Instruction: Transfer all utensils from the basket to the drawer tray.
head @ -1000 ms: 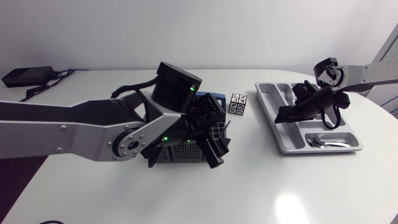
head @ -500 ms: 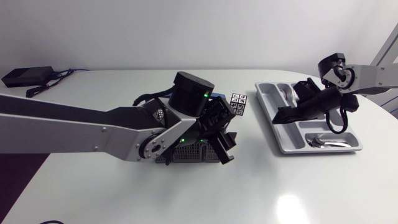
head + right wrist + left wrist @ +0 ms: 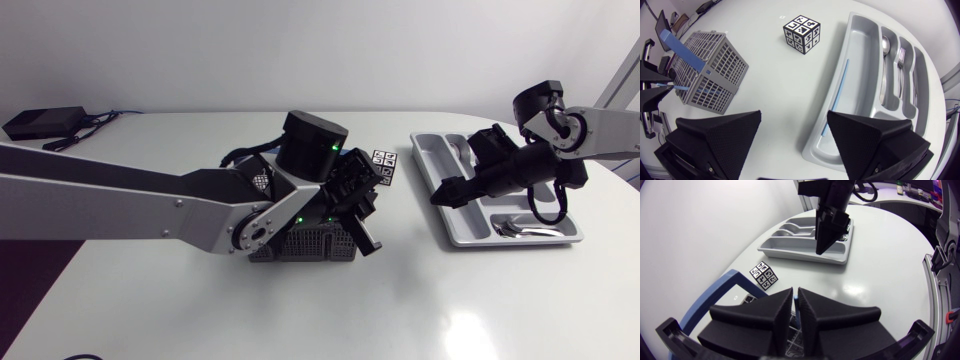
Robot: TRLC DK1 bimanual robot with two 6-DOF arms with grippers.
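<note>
The left pincer (image 3: 795,292) hangs over the basket (image 3: 715,65), which stands near the middle of the table. Its fingers are drawn to a narrow slit. In the right wrist view a thin blue stick (image 3: 677,87) seems to run out from between them across the basket's face, so I judge it pinched there, though the grip itself is hard to make out. The right pincer (image 3: 794,114) is spread wide and empty, above the bare table between the basket and the drawer tray (image 3: 860,55), which lies toward the table's right edge. The step in hand looks like carrying this stick across, probably by passing it to the right arm. To do that well, the held stick should stay roughly level with its free end offered toward the open fingers. The right pincer should close on the stick before the left lets go. The stick's long axis lies about level, pointing from the left pincer toward the basket and the tray side. In the tray a second blue stick (image 3: 837,97) lies lengthwise in the long compartment nearest the marker cube (image 3: 802,34). A spoon (image 3: 884,50) and a fork (image 3: 900,55) run the same way in the compartments next to it. The held stick should be turned parallel to that long compartment before it is lowered.
</note>
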